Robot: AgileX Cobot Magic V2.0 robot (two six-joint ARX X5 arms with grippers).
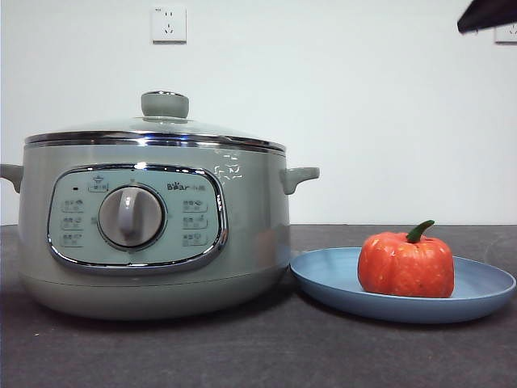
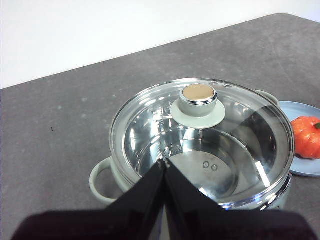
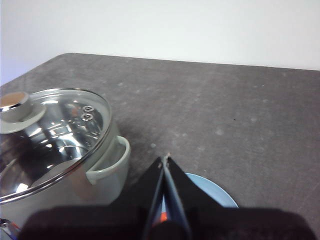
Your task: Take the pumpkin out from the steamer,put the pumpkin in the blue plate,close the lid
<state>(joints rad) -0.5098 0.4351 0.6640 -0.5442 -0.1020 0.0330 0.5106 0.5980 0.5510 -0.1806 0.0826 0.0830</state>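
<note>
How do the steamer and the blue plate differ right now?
The steamer is tall, sage green and covered by its lid; the blue plate is low, shallow and open. The steamer's pot is empty; the plate holds the pumpkin. Both are round and rest on the table.

The left gripper (image 2: 164, 162) has its two black jaws pressed together, tips meeting at a point low in the centre of its wrist view. The right gripper (image 3: 165, 159) is likewise closed. One arm (image 1: 488, 14) shows as a dark tip at the front view's upper right corner.
</note>
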